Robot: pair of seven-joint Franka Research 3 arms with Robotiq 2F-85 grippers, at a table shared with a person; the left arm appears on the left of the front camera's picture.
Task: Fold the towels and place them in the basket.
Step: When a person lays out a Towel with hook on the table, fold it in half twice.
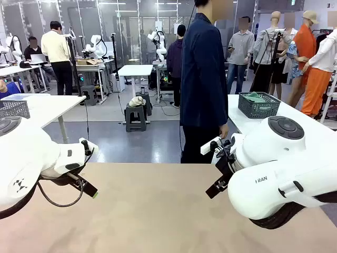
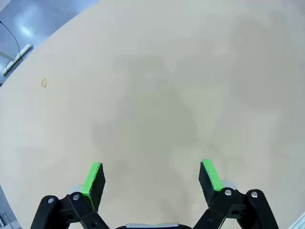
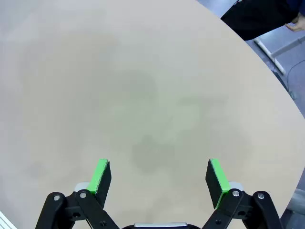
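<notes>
One green towel (image 1: 256,97) lies bunched in a basket (image 1: 247,109) on a white side table (image 1: 237,113) at far right, well apart from the work table (image 1: 158,211). I judge it soft, light and floppy, best pinched at a corner. The left gripper (image 2: 150,166) and the right gripper (image 3: 157,163) both hang spread wide over bare tabletop, holding nothing; one person (image 1: 202,79) stands opposite.

Your left gripper (image 2: 152,174) hangs over the left side of the table (image 1: 158,211), your right gripper (image 3: 159,176) over its right side, well apart. A person (image 1: 202,79) stands behind the far edge. Farther back on the right, a basket (image 1: 259,108) sits on a second table (image 1: 295,118), a towel (image 1: 256,97) in it.
</notes>
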